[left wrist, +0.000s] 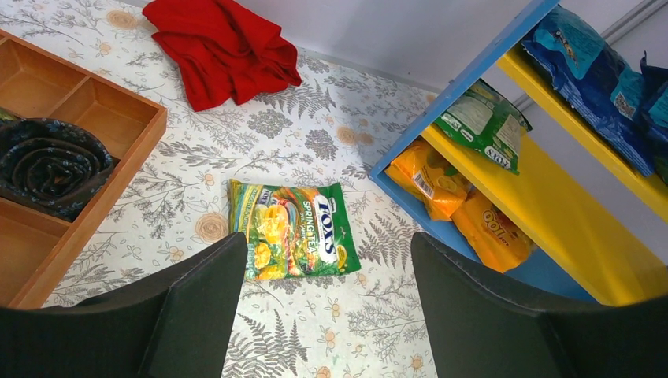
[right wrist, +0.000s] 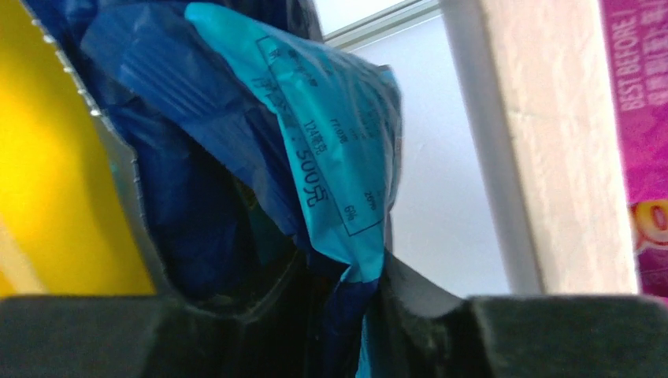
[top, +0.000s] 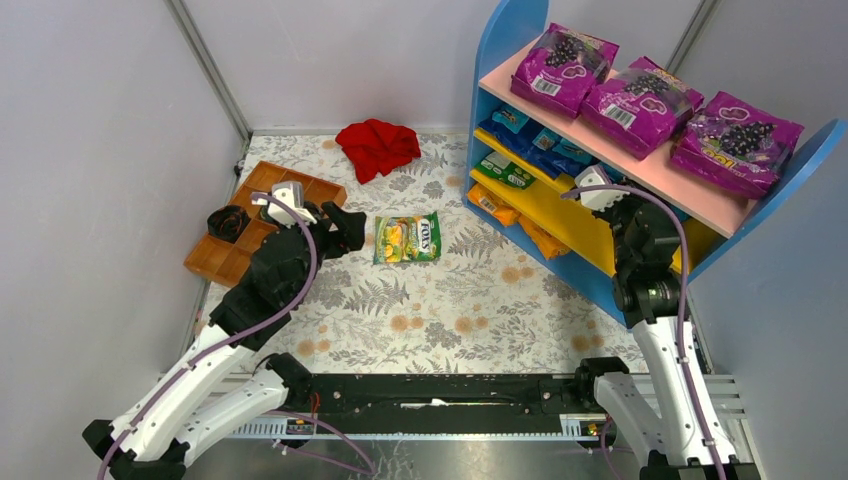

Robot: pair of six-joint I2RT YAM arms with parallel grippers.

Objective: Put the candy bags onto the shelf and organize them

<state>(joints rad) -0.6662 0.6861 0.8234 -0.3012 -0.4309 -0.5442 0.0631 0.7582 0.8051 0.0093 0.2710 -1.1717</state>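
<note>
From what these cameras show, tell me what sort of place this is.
Likely a mock shop set up in a robot test cell: a bright tiered shelf stocked with candy bags, plain white partition walls, and a floral tablecloth.

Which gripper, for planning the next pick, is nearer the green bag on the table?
Left. Left gripper hovers beside the green bag; right gripper is away at the shelf.

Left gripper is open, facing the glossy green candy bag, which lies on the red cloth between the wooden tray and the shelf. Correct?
No. The left wrist view shows the glossy green candy bag on the floral tablecloth, clear of the crumpled red cloth. The rest holds: left gripper open, facing it, between brown wooden tray and blue-sided shelf.
</note>
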